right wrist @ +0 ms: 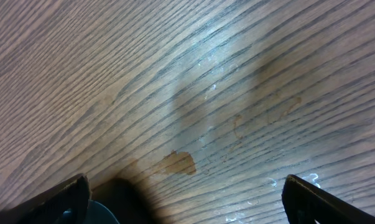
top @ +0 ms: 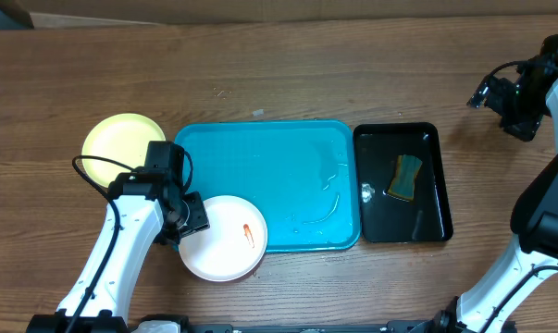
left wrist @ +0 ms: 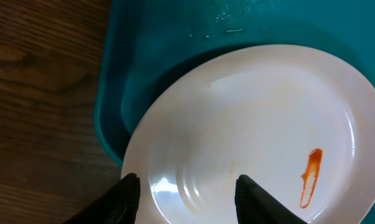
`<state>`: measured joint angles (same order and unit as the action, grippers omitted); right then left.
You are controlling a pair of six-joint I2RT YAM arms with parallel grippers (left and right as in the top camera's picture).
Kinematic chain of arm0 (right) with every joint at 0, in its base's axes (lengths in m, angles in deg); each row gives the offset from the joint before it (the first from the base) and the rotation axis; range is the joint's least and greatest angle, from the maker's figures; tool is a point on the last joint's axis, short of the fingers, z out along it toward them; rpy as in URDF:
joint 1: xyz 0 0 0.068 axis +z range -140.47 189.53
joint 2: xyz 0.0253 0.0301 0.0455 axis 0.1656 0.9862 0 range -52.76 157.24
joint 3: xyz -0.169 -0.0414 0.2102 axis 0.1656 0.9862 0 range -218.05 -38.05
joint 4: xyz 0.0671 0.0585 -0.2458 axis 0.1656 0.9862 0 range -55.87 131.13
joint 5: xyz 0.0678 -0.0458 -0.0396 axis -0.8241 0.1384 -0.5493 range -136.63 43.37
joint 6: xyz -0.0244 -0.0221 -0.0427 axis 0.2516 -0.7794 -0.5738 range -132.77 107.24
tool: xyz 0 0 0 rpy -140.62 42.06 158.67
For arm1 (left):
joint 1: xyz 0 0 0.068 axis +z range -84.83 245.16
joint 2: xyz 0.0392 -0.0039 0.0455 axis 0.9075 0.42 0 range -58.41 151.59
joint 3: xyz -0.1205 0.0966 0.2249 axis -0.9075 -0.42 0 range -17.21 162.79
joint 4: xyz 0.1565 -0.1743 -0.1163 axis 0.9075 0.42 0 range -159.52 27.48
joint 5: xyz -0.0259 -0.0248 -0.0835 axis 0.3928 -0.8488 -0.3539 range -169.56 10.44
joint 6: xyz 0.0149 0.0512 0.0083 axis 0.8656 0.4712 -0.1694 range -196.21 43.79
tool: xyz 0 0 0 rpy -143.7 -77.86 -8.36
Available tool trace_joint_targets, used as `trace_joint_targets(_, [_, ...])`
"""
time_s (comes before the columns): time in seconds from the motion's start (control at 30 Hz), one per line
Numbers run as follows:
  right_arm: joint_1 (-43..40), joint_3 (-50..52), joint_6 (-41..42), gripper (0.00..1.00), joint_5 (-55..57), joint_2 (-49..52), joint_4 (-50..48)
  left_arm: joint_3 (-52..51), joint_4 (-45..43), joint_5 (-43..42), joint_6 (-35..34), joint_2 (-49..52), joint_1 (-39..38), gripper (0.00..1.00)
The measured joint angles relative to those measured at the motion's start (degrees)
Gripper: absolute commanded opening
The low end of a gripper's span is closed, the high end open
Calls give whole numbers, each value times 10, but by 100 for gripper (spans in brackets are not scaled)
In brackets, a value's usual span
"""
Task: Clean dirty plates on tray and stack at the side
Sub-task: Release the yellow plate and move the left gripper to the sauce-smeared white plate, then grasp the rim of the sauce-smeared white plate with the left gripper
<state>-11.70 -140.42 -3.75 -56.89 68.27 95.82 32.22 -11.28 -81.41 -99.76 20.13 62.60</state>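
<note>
Wood-grain counter (top: 288, 74) is filling the background, with the turquoise tray (top: 260, 139) lying at its middle and a black tray (top: 427, 217) sitting just beside it on the right, a sponge (top: 407, 178) resting inside.

I am looking at one white plate (top: 218, 254) that is straddling the turquoise tray's near-left corner, partly over the rim and partly over bare counter. Its red-orange smear (top: 249, 235) is showing plainly, so I am judging it uncleaned. The left gripper (top: 191, 224) is sitting at that plate's left edge. In the wrist view its fingers (left wrist: 122, 199) are standing part-way apart above the plate, and they are not pinching it.

A yellow-green plate (top: 121, 139) is lying on the counter left of the tray, showing no smear from above.

The right gripper (top: 505, 100) is hovering well away at the far right over bare wood, spread wide and carrying nothing.

I am reading this as the wiping step for the white plate. Next I am expecting to need the right arm coming down onto the sponge while the left steadies the plate, then a stack onto the yellow-green one.
</note>
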Motion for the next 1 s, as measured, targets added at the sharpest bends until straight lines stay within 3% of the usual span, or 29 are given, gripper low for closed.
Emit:
trace_joint_targets(0.27, [0,0,0,100,0,0,0,0,-10,2,5,0,5,55])
trace_joint_targets(0.53, [0,0,0,100,0,0,0,9,15,-29,45,0,69,60])
trace_joint_targets(0.67, [0,0,0,100,0,0,0,12,34,-40,62,0,71,66])
trace_joint_targets(1.0, [0,0,0,100,0,0,0,12,18,-53,68,0,71,66])
